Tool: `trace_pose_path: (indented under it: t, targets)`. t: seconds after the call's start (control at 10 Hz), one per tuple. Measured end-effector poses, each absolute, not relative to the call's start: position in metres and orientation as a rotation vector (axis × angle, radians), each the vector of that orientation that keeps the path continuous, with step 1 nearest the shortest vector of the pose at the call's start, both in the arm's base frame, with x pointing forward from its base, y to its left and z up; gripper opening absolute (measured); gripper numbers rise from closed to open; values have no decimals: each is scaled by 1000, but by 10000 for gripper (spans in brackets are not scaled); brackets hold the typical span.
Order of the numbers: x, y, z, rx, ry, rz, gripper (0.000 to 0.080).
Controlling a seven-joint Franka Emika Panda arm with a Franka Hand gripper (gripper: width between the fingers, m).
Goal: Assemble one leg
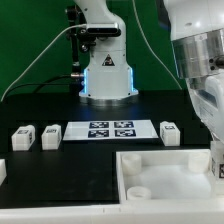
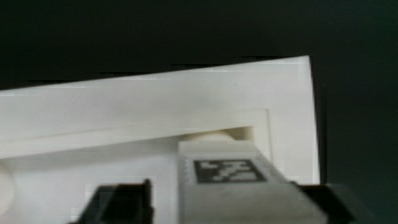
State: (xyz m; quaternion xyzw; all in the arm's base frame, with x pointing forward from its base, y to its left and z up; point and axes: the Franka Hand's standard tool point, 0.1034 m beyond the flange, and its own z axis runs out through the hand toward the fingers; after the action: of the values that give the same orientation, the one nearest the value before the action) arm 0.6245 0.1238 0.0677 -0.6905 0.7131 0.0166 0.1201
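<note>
In the wrist view a leg (image 2: 228, 170), a white block with a black-and-white tag, stands between my gripper's (image 2: 231, 197) dark fingers (image 2: 125, 203). The jaws are opening around it over the corner of the large white tray-like piece (image 2: 125, 120). One finger touches the leg and a thin gap shows at the other. In the exterior view the gripper (image 1: 216, 165) is low at the right edge, over the tray-like piece (image 1: 170, 172), and mostly cut off. Three more legs stand on the table, two of them (image 1: 22, 139) (image 1: 51, 136) left of the marker board and one (image 1: 170, 133) to its right.
The marker board (image 1: 110, 130) lies in the middle of the black table, in front of the robot base (image 1: 105, 75). Raised round sockets show in the tray-like piece's corners. A small white part (image 1: 2, 171) sits at the exterior view's left edge.
</note>
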Motion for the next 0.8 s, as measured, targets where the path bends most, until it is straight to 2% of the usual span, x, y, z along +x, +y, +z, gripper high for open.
trace_pose_path:
  t: [0.1,0.3,0.8]
  targets:
    - [622,124,65,-2154,1951,38,615]
    - [624,118,63,-2489,1530,-10,643]
    - [626,117,62,-2848,781,-95,649]
